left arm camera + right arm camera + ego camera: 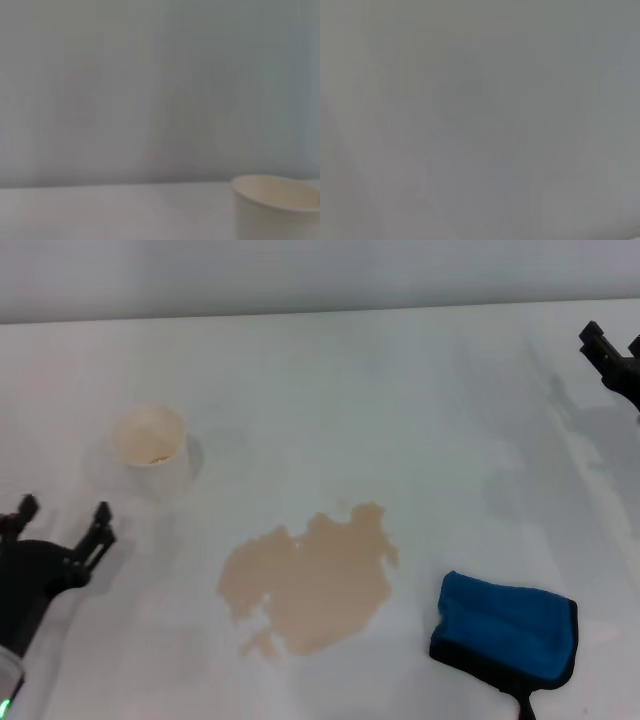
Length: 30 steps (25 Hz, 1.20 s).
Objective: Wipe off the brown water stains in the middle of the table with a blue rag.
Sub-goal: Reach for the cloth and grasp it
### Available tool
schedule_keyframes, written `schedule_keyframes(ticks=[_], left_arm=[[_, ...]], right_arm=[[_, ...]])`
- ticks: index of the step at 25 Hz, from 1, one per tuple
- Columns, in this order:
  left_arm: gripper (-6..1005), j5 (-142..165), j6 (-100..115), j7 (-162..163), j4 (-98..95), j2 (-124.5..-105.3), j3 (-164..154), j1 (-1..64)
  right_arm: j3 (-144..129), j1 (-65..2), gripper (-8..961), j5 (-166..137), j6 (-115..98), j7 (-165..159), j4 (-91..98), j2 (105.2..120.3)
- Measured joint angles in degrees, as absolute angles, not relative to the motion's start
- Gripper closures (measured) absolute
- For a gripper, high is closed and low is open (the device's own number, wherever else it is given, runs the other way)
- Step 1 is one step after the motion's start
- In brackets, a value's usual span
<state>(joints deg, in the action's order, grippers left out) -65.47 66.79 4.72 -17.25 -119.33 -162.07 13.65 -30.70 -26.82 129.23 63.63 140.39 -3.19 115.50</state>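
The brown water stain [312,580] is one tan, ragged blotch in the middle of the white table [400,420]. The blue rag [505,628], fuzzy with black trim and a loop tab, lies folded on the table just right of the stain. My left gripper [60,520] is open and empty at the left edge, below the paper cup and well left of the stain. My right gripper [612,345] is open and empty at the far right edge, well beyond the rag. The right wrist view shows only a blank grey surface.
A cream-white paper cup [152,448] stands upright at the left, up and left of the stain. Its rim also shows in the left wrist view [275,192], in front of a plain wall.
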Motion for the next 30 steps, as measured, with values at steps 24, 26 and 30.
schedule_keyframes(ticks=[24, 26, 30], left_arm=[[106, -77.7, 72.4, 5.1, -12.5, -119.17, -162.0, 13.1], [106, -77.7, 72.2, 5.1, -12.5, -119.18, -161.9, 13.4], [106, -77.7, 71.9, 5.1, -12.4, -119.18, -160.5, 13.5]], right_arm=[[-65.6, -27.2, 126, 49.9, 73.7, 50.3, 71.8, 115.2], [-68.6, -27.0, 126, 45.3, 78.3, 44.8, 78.5, 115.25], [-74.7, -26.9, 126, 41.9, 87.2, 36.7, 88.1, 115.23]])
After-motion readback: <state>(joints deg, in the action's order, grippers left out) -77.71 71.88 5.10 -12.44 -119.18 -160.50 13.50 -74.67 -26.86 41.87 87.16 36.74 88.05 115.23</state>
